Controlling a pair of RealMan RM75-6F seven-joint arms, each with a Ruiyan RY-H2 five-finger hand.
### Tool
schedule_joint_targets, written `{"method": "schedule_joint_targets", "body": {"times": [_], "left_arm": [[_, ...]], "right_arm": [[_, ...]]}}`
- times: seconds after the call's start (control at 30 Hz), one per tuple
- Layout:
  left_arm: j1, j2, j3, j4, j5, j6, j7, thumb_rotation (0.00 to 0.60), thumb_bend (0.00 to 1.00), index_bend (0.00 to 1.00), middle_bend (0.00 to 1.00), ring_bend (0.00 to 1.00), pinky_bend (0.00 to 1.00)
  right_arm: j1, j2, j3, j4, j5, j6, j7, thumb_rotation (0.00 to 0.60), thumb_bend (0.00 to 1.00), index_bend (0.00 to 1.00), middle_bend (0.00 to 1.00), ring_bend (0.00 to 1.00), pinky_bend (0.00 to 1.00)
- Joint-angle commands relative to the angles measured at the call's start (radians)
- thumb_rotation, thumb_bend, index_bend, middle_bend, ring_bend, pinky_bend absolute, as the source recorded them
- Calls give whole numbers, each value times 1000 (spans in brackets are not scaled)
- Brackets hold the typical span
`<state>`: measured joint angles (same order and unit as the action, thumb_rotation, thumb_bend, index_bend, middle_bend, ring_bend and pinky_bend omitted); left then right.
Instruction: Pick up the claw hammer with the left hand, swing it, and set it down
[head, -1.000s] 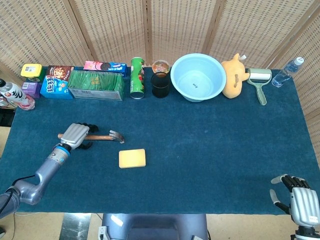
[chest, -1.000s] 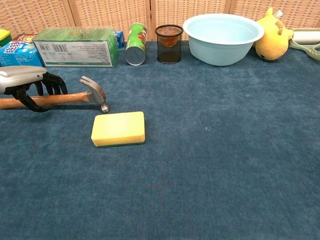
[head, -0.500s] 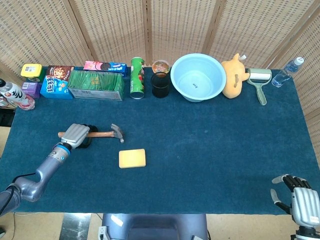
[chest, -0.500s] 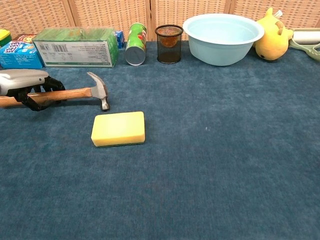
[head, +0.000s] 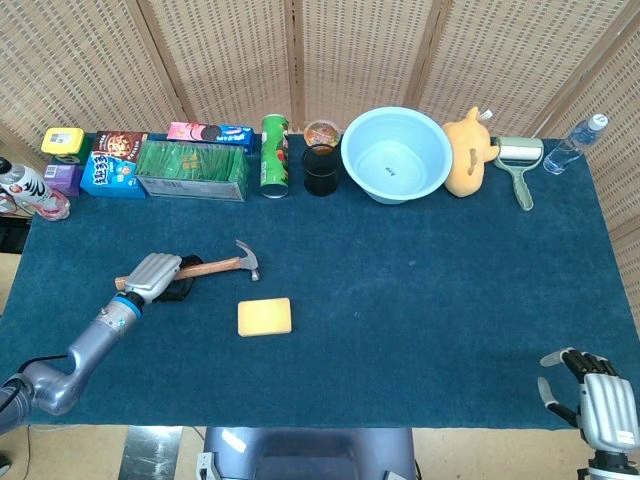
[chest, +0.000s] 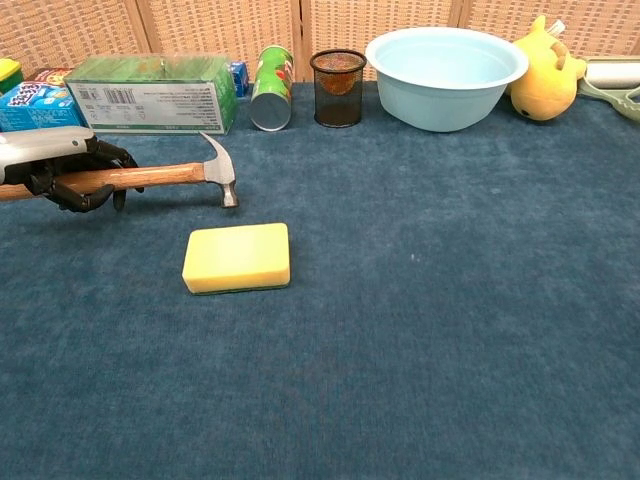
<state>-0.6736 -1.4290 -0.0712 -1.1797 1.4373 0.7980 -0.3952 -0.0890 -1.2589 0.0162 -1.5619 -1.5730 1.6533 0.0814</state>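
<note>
- Wooden-handled claw hammer (chest: 170, 176) sits in the left hand (head: 153, 271), whose dark fingers (chest: 75, 190) wrap the handle near its butt end; the steel head (head: 248, 259) points toward the middle of the bench (head: 420, 300).
- Compared with a second ago, the hammer has come up off the blue cloth: its head then lay on the bench just behind the sponge, and now it is raised, further right and still just behind the sponge.
- The left hand has closed tighter on the handle; earlier its fingers only draped over it.
- Right hand (head: 592, 397) hangs at the near right edge of the bench, fingers spread, holding nothing, unchanged from before.
- Yellow sponge (chest: 237, 257) lies flat on the bench just in front of the hammer head, nearest thing to it.
- Behind the hammer, along the back edge: a green box (chest: 155, 93), a green can (chest: 271, 87), a black mesh cup (chest: 338, 87), a pale blue basin (chest: 446, 62) and a yellow plush toy (chest: 545, 72).
- Nothing stands between the hammer and the open middle of the bench.
</note>
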Motion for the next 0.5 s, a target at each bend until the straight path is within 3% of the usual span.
{"method": "schedule_joint_targets", "body": {"times": [0.03,0.3,0.5], "left_arm": [[14,6,1,-12,20,42,-30,600,711,506,588,611,686],[26,15,2,-34,48,113,-44,600,674,506,600,613,695],[37,37,13,-65,100,197,32,600,672,506,631,633,699]], "right_arm": [[-3,0,0,5,4,0,6,600,382,469,455,416,342],[-9,2,1,17,7,5,22,600,382,469,456,416,343],[-11,-1,-1,21,10,-2,22,600,380,469,456,416,344]]}}
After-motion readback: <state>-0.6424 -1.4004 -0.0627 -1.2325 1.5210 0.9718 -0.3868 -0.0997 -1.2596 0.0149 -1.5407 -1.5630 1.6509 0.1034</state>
